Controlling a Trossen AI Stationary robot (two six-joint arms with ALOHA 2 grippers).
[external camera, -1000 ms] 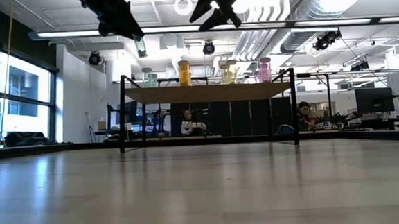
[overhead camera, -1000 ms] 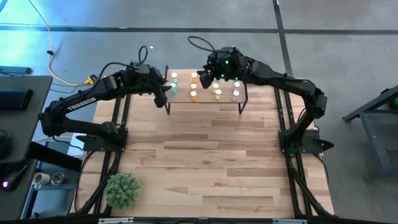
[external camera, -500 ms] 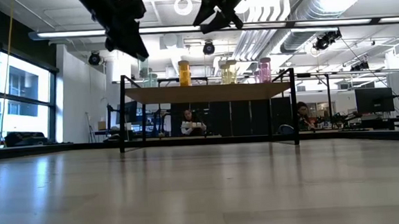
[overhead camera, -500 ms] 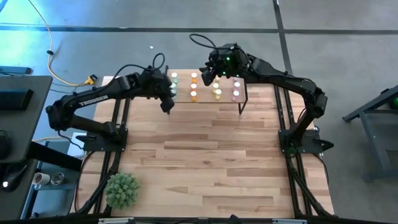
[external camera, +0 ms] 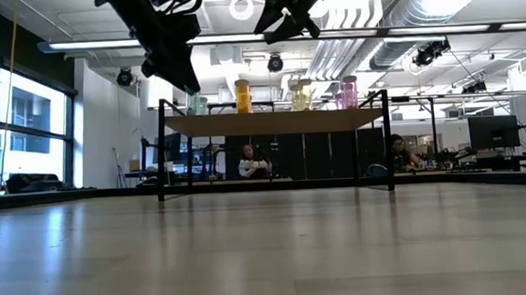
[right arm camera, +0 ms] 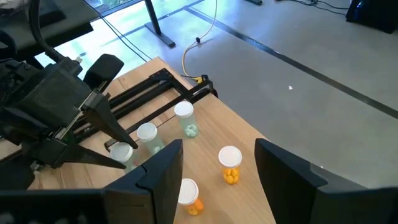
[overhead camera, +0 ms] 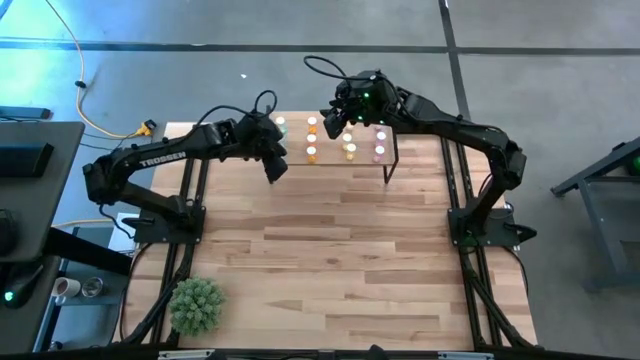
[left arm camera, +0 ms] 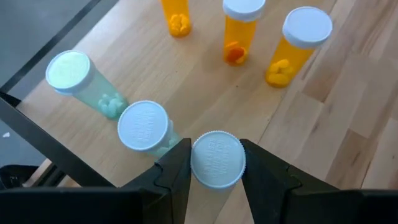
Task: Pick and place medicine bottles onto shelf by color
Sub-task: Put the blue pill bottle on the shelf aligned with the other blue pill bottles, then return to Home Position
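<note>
Bottles with white caps stand in rows on the shelf (overhead camera: 330,160), a small light-wood platform on thin black legs at the far end of the table (overhead camera: 330,260). From above we see them grouped in columns: green at the left end, then orange, then yellow, then pink at the right end. In the low view the orange bottle (external camera: 242,96), yellow bottle (external camera: 300,96) and pink bottle (external camera: 348,92) stand upright on the shelf top.

We see the left gripper (overhead camera: 272,165) at the shelf's left front corner. In the left wrist view its two dark fingers (left arm camera: 177,171) are parted around a white cap (left arm camera: 217,159), the top of a green bottle standing on the shelf. Just beside it stands a second green bottle (left arm camera: 144,127), and a third green bottle (left arm camera: 78,78) stands near that one. Farther along the shelf, three orange bottles (left arm camera: 244,31) stand well apart from the green ones.

We see the right gripper (overhead camera: 340,122) hovering above the shelf's back edge, near the orange and yellow columns. In the right wrist view its fingers (right arm camera: 163,171) are spread wide with nothing between them; below them we make out green and orange bottles and the left arm (right arm camera: 56,112) reaching in.

A small green plant (overhead camera: 196,305) sits at the table's near left corner. People (external camera: 251,163) sit at desks in the room behind
</note>
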